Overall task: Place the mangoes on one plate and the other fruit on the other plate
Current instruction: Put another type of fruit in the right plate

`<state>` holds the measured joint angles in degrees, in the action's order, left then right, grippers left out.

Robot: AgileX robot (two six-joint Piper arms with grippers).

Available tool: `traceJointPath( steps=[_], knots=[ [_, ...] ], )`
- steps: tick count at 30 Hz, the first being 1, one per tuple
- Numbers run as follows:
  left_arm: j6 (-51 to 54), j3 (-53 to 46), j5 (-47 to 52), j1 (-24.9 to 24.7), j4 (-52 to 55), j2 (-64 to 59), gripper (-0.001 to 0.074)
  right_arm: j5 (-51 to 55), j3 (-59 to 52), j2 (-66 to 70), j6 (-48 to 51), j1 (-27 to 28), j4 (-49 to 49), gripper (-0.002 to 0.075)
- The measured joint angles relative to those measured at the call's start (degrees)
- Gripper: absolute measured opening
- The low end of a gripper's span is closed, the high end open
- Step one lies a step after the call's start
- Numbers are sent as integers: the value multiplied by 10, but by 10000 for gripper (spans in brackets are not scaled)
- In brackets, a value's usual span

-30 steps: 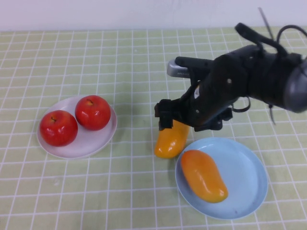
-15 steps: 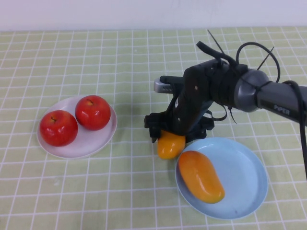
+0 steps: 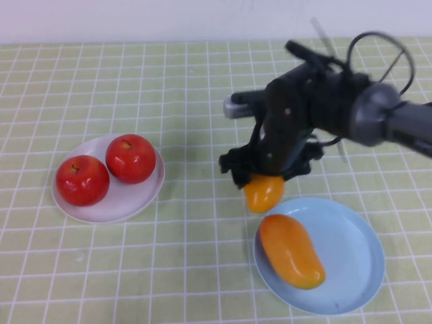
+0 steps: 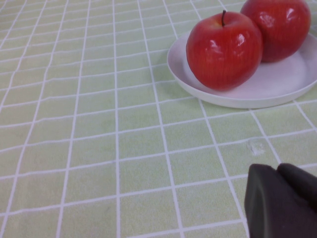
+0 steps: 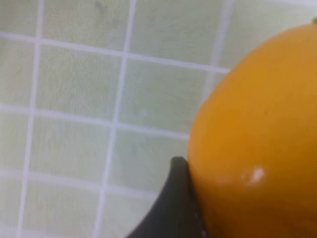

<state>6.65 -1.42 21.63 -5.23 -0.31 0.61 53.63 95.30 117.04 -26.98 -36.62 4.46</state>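
My right gripper [image 3: 263,181] is shut on one mango [image 3: 263,193] just beyond the far left rim of the light blue plate [image 3: 352,251]. In the right wrist view one dark finger [image 5: 177,199] presses against that mango [image 5: 257,134]. The second mango [image 3: 290,251] lies on the blue plate. Two red apples [image 3: 82,180] [image 3: 130,158] sit on the white plate [image 3: 144,200] at the left. The left wrist view shows those apples [image 4: 224,49] [image 4: 282,27] on the white plate [image 4: 257,95], with my left gripper [image 4: 281,198] shut and empty, low over the cloth short of the plate.
A green checked cloth [image 3: 189,94] covers the table. The right arm's body and cables [image 3: 337,101] hang over the far right of the table.
My right gripper has closed on the mango and shifted right with it, toward the blue plate. The mango now points down under the fingers. The left gripper has not moved.
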Motion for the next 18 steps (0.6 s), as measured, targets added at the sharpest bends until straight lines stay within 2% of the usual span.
traceJointPath(
  steps=[5, 10, 18],
  knots=[
    [0, 0, 0, 0, 0, 0, 2, -4, -105, -137, 0, -2, 59, 549],
    [0, 0, 0, 0, 0, 0, 2, 2, -225, -247, 0, -1, 71, 548],
    [0, 0, 0, 0, 0, 0, 2, -23, -344, -270, 0, 23, 49, 548]
  ],
)
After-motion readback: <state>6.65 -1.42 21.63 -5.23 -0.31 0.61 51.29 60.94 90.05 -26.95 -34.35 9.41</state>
